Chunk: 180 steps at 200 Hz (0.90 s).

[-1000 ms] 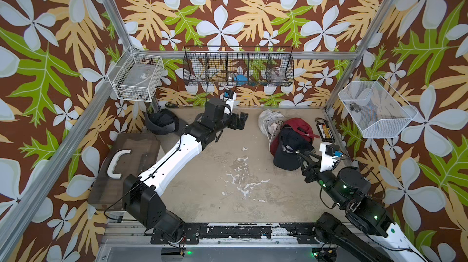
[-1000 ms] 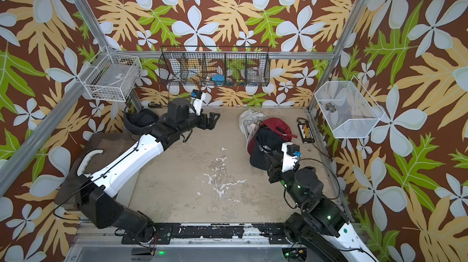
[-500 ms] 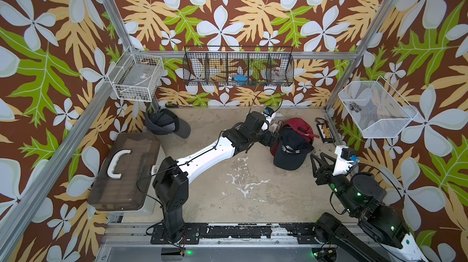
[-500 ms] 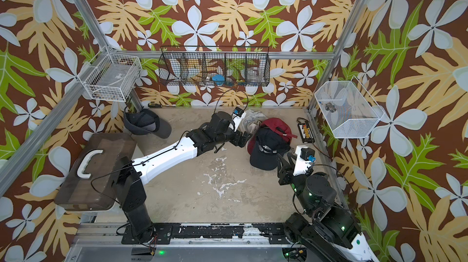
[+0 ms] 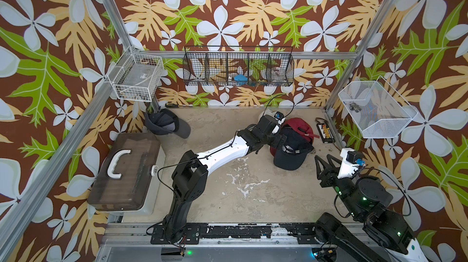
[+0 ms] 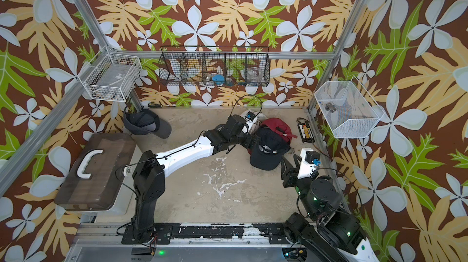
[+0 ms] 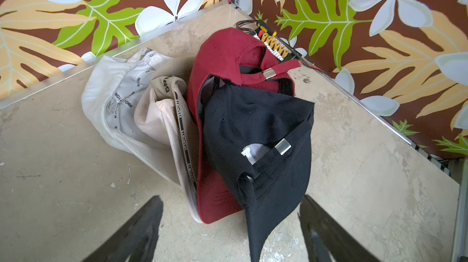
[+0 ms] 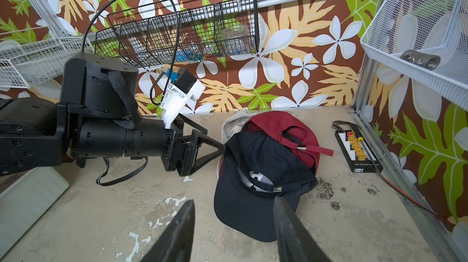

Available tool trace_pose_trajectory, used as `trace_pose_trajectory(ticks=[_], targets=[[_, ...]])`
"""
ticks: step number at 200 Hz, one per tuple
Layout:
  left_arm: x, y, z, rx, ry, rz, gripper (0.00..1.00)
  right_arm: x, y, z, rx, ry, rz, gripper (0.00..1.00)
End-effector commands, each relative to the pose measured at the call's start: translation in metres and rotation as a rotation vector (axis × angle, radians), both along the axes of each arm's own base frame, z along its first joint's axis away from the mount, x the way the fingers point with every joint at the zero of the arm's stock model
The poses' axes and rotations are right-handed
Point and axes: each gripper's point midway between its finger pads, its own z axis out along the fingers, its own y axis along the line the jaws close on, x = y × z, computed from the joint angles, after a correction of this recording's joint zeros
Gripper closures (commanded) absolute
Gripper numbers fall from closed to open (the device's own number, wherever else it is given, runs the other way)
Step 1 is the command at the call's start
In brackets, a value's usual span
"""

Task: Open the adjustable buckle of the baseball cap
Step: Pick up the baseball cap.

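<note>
Two arms reach over the worn beige tabletop (image 5: 228, 192). We see the left gripper (image 7: 231, 198) released, its black fingers (image 7: 149, 212) spread wide on either side of the brim of the dark navy fabric baseball cap (image 7: 253, 121). The right gripper (image 5: 323, 158) is likewise unclenched and empty, near the cap. That cap lies on top of a red fabric cap (image 7: 222, 53), toward the table's far right corner. Its small silver metal buckle (image 7: 283, 145) sits on the back strap, facing up.

left pincer (image 7: 231, 197) spread wide; right pincer (image 8: 233, 200) parted
</note>
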Motion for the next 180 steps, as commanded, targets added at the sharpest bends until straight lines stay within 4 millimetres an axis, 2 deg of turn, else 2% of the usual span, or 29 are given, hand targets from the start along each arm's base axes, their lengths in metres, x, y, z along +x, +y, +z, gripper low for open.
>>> trace_pose_trajectory(ticks=[1,90,122,146,180], targets=[[-0.001,-0.005,-0.005,0.008,0.007,-0.006,0.15,0.001,-0.001,0.002,0.004,-0.016,-0.010,0.47],[0.010,-0.025,-0.027,0.004,0.043,0.001,0.24,0.001,-0.001,-0.005,0.012,-0.021,-0.012,0.46],[0.015,-0.029,-0.031,-0.002,0.048,0.012,0.31,0.001,-0.001,-0.008,0.015,-0.021,-0.012,0.46],[0.018,-0.032,-0.035,-0.002,0.051,0.020,0.43,0.001,-0.002,-0.009,0.020,-0.025,-0.014,0.45],[0.021,-0.030,-0.037,0.003,0.045,0.040,0.74,-0.002,-0.006,-0.009,0.031,-0.036,-0.023,0.44]])
